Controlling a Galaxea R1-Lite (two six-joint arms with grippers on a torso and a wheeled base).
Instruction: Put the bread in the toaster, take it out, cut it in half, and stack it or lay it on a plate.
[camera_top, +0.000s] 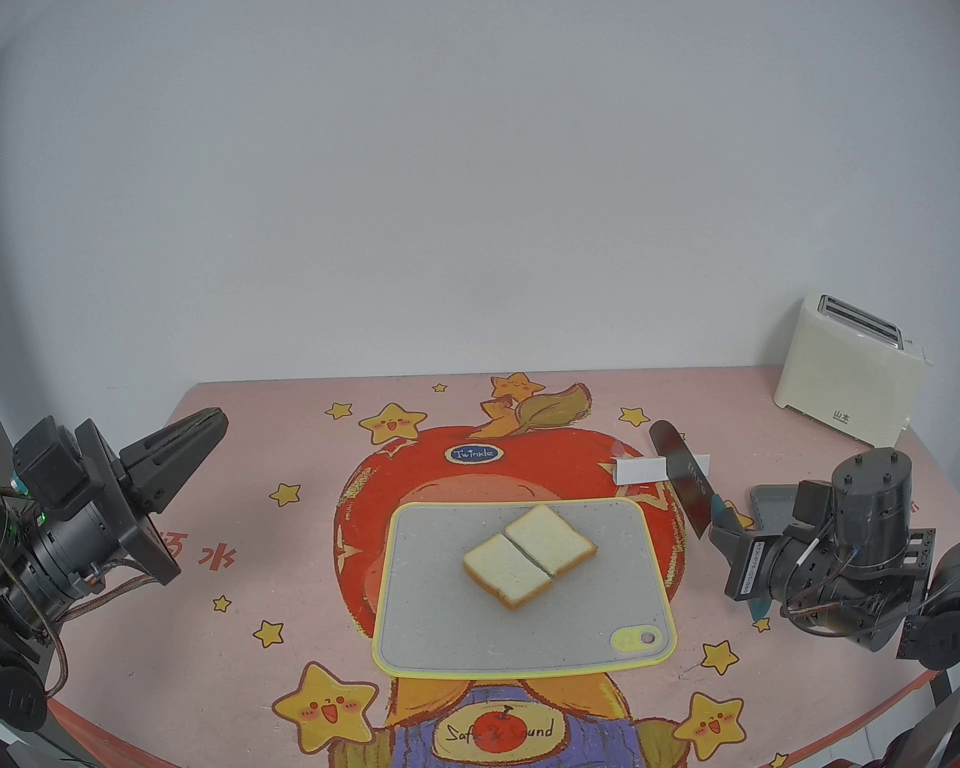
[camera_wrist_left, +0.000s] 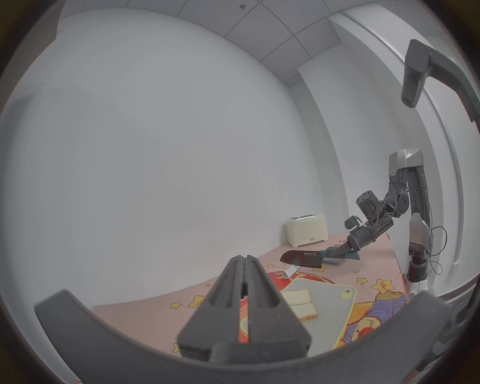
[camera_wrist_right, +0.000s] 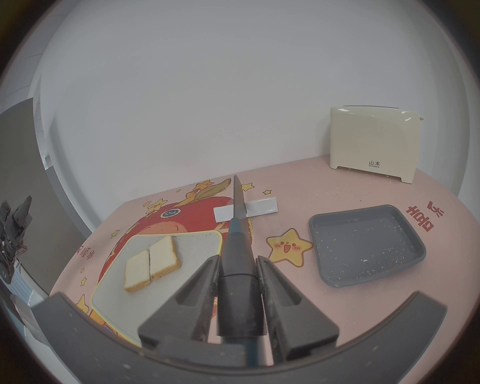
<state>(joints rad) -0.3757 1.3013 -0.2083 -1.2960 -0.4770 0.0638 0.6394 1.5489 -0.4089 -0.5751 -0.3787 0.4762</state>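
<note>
Grey cutting board (camera_top: 440, 610): I see it flat at the middle of the pink table (camera_top: 260, 450), yellow-rimmed, with its near edge well back from the table's near edge.
Bread: already cut in two. The left half (camera_top: 507, 570) and the right half (camera_top: 549, 538) lie side by side at the board's centre, with only a thin line along the cut between them.
Toaster (camera_top: 850, 372): cream, upright at the table's far right corner, well apart from the board.
Right gripper (camera_wrist_right: 239, 280): on my right side, just right of the board. Its fingers are clamped on the dark handle of the knife (camera_top: 685, 475).
Knife blade: it points toward the far side and a little left, passing over the white strip (camera_top: 640, 468) that lies beside the board's far right corner.
Tray (camera_wrist_right: 350, 240): dark grey and shallow, speckled with crumbs, on the right between the toaster and my right gripper.
Left gripper (camera_wrist_left: 245, 280): held over the table's left edge, well apart from the board. Its fingers are pressed together with nothing in them.
</note>
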